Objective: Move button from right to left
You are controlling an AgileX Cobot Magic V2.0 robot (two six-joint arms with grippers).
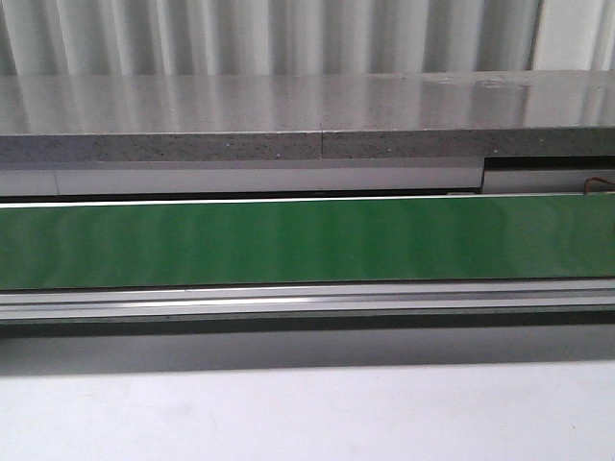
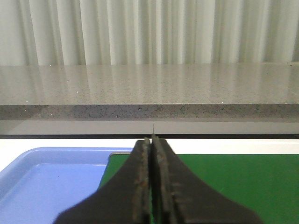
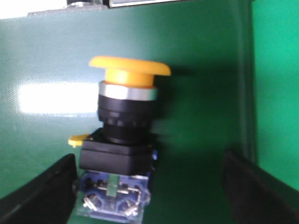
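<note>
right gripper [image 3: 149,186] spread wide, empty | button [image 3: 122,140] upright on green belt [image 3: 205,93], between its fingers, nearer one | step: grasp; center on black body before closing | left gripper [image 2: 152,182] closed, empty

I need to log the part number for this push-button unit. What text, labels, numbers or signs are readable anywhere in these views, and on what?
None: no readable text shows in any view.
The button: no lettering shows on its yellow cap, black collar or blue contact block; the picture is blurred.
The green belt, the blue tray and the grey stone ledge: plain, no markings.
</note>
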